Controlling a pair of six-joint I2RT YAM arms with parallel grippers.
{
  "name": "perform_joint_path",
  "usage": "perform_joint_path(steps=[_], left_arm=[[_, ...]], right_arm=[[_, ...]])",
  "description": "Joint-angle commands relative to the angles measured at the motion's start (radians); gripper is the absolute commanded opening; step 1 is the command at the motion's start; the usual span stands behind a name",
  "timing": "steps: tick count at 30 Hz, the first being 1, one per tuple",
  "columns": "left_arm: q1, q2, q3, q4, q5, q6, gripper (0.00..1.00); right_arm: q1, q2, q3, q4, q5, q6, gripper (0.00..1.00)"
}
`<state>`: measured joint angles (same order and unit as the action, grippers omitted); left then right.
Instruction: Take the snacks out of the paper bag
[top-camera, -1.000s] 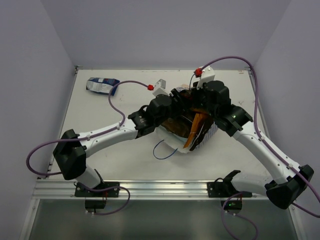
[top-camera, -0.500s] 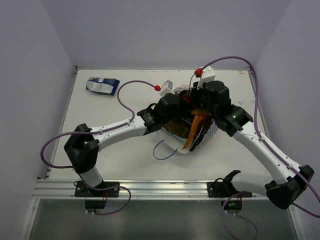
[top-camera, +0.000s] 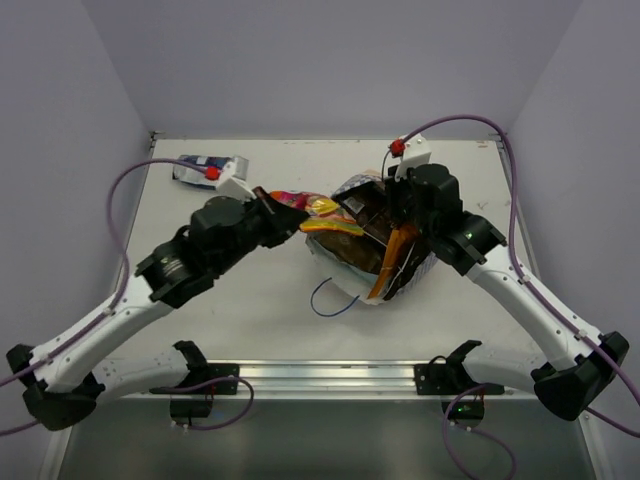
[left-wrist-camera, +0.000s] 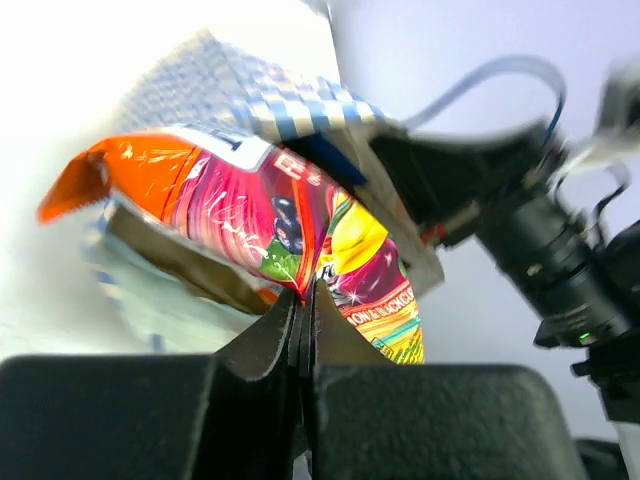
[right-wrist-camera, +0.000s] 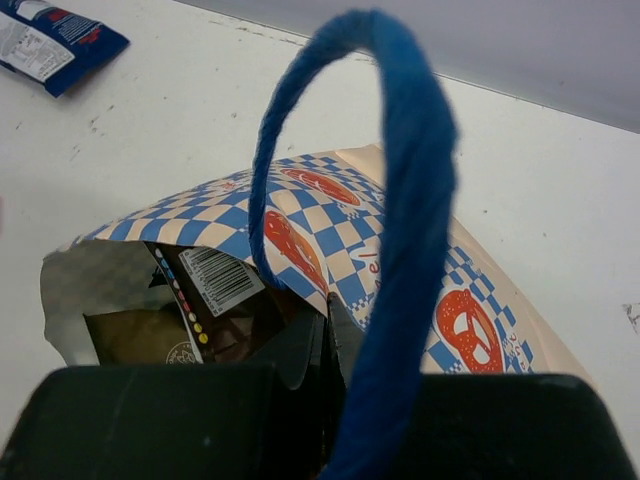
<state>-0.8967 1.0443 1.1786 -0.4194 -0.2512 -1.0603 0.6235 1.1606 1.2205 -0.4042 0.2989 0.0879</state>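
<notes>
Just beside the paper bag (right-wrist-camera: 345, 225), one snack pinched

Left hand (left-wrist-camera: 303, 305) pinches a red-and-yellow packet (left-wrist-camera: 290, 215) at the bag's mouth; its lettering is too blurred to read. The right wrist view shows the right hand (right-wrist-camera: 322, 345) clamped on the checkered rim, a barcode (right-wrist-camera: 220, 280) inside, and red pretzel prints. A blue-and-white packet (top-camera: 205, 168) lies on the white worktop (top-camera: 250, 290), with pale walls around.

Contents of paper bag (right-wrist-camera: 490, 310) mostly hidden; blue packet (right-wrist-camera: 50, 40) cut off by edge.
</notes>
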Motion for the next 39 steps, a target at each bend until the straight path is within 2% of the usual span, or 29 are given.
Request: perform_joint_path(steps=[1, 2, 4, 7, 11, 15, 19, 20, 22, 23, 24, 25, 26, 27, 30, 32, 33, 34, 36, 37, 39], left_arm=[[0.125, -0.134, -0.019, -0.169, -0.097, 0.123, 0.0], [0.187, -0.148, -0.019, -0.198, -0.14, 0.146, 0.0], [0.241, -0.164, -0.014, -0.203, -0.181, 0.201, 0.0], [0.323, -0.115, -0.042, -0.124, -0.261, 0.276, 0.0], [0.506, 0.015, -0.085, 0.116, -0.176, 0.342, 0.0], [0.652, 0.162, -0.12, 0.316, -0.108, 0.31, 0.0], [0.758, 0.24, -0.174, 0.48, -0.126, 0.313, 0.0], [0.775, 0.246, -0.224, 0.502, -0.123, 0.316, 0.15], [0.829, 0.253, -0.282, 0.537, -0.07, 0.295, 0.36], [0.843, 0.244, -0.342, 0.565, -0.039, 0.274, 0.6], [0.852, 0.235, -0.368, 0.571, -0.01, 0.267, 0.71], [0.855, 0.22, -0.39, 0.573, 0.036, 0.263, 0.82], [0.855, 0.203, -0.424, 0.564, 0.061, 0.254, 0.97], [0.854, 0.16, -0.438, 0.555, 0.088, 0.244, 1.0], [0.832, 0.047, -0.467, 0.473, 0.202, 0.2, 1.0], [0.756, -0.054, -0.464, 0.423, 0.242, 0.157, 1.0], [0.711, -0.081, -0.455, 0.381, 0.242, 0.133, 0.99], [0.617, -0.105, -0.445, 0.363, 0.244, 0.105, 0.99], [0.529, -0.133, -0.404, 0.361, 0.247, 0.01, 0.95], [0.442, -0.127, -0.387, 0.361, 0.242, -0.018, 0.93], [0.35, -0.075, -0.318, 0.363, 0.215, -0.07, 0.91]], right_arm=[[-0.004, -0.021, -0.012, -0.013, 0.055, -0.025, 0.0], [-0.002, -0.022, -0.01, -0.015, 0.052, -0.027, 0.0], [-0.002, -0.025, -0.006, -0.015, 0.048, -0.033, 0.0], [-0.002, -0.033, 0.002, -0.015, 0.043, -0.042, 0.0], [-0.002, -0.032, 0.01, -0.016, 0.034, -0.054, 0.0], [-0.002, -0.035, 0.014, -0.012, 0.017, -0.059, 0.0], [-0.004, -0.036, 0.008, 0.002, -0.007, -0.056, 0.0], [-0.002, -0.035, 0.005, 0.002, -0.01, -0.057, 0.0], [-0.002, -0.032, -0.003, 0.007, -0.02, -0.057, 0.0], [-0.004, -0.026, -0.003, 0.005, -0.021, -0.056, 0.0], [-0.004, -0.022, -0.001, 0.004, -0.023, -0.056, 0.0], [-0.002, -0.021, -0.001, -0.001, -0.024, -0.057, 0.0], [-0.002, -0.018, -0.001, -0.002, -0.026, -0.056, 0.0], [-0.004, -0.019, -0.003, -0.005, -0.027, -0.054, 0.0], [-0.002, -0.021, -0.009, -0.007, -0.029, -0.054, 0.0], [-0.002, -0.022, -0.009, -0.012, -0.027, -0.05, 0.0], [-0.002, -0.024, -0.01, -0.013, -0.026, -0.05, 0.0], [-0.002, -0.024, -0.01, -0.013, -0.024, -0.047, 0.0], [-0.002, -0.027, -0.009, -0.013, -0.018, -0.04, 0.0], [-0.002, -0.027, -0.009, -0.013, -0.018, -0.039, 0.0], [-0.002, -0.025, -0.003, -0.015, -0.018, -0.031, 0.0]])
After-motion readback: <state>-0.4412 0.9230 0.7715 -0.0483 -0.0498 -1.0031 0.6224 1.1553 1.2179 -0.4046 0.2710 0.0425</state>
